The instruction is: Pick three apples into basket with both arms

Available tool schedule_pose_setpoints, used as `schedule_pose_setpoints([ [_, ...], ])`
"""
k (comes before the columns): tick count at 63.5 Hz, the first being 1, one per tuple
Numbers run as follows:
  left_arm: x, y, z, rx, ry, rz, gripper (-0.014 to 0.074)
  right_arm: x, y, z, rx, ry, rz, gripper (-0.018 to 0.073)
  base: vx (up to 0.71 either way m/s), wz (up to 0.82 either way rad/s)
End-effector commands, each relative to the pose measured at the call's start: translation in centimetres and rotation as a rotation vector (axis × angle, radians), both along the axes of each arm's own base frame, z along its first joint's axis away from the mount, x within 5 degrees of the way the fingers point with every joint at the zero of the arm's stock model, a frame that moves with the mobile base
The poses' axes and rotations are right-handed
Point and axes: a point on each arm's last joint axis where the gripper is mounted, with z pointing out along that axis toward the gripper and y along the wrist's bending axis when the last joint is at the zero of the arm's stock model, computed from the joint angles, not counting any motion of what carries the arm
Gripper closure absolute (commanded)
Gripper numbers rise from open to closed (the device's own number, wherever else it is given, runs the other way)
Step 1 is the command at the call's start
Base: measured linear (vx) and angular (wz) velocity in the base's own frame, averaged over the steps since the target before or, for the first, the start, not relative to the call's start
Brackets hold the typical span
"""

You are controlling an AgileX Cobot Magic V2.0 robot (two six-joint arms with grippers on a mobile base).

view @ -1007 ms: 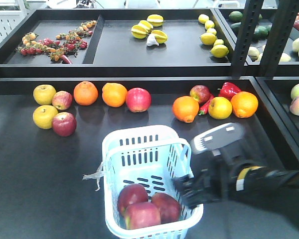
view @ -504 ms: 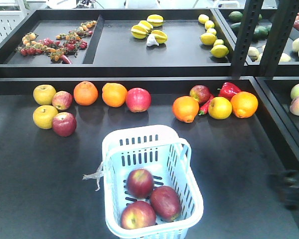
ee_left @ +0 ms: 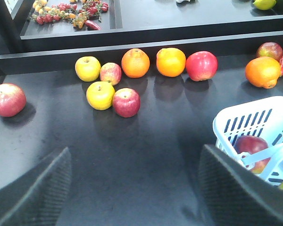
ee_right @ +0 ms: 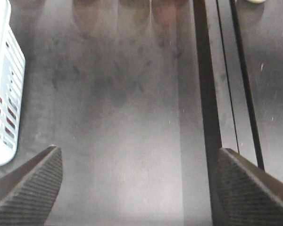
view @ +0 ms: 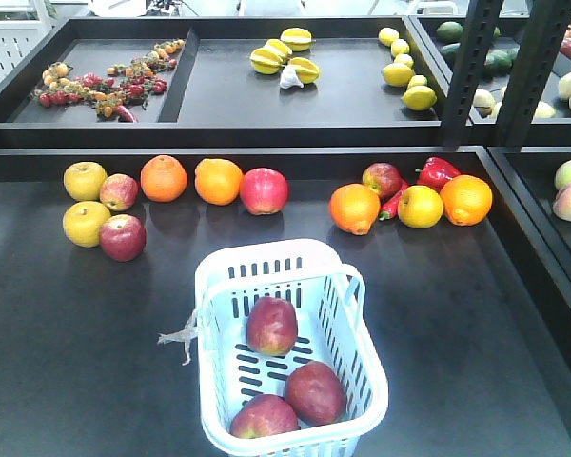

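Now three dark red apples (view: 272,325) lie inside the pale blue-white basket (view: 266,257) on the black table (view: 67,324): one near the middle, two touching at the near end. Left gripper (ee_left: 132,188) jaws spread wide over bare table, holding nothing. Right gripper (ee_right: 137,183) jaws likewise apart, empty, basket wall at its left.

Neither arm shows in the front view. The left gripper (ee_left: 134,188) has its dark textured fingers (ee_left: 33,188) spread wide with nothing between them. The right gripper (ee_right: 137,188) is likewise wide apart and holds nothing, fingers (ee_right: 28,188) pointing down at the table (ee_right: 127,108).
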Motion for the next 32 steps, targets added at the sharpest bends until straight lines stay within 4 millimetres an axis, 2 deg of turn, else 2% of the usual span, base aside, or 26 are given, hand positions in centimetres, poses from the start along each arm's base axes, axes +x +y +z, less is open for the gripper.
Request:
schedule_pose_setpoints([
  [1, 0.04, -0.06, 1.46, -0.018, -0.091, -0.013, 0.0052, 0.53, -0.1, 1.46, -0.014, -0.109, 0.002, -0.0046, 0.0, 0.0],
  [32, 0.01, -0.03, 1.39, -0.016, -0.084, -0.01, 0.007, 0.85, -0.04, 1.9, -0.012, -0.168, 0.009, 0.0035, 0.0, 0.0],
])
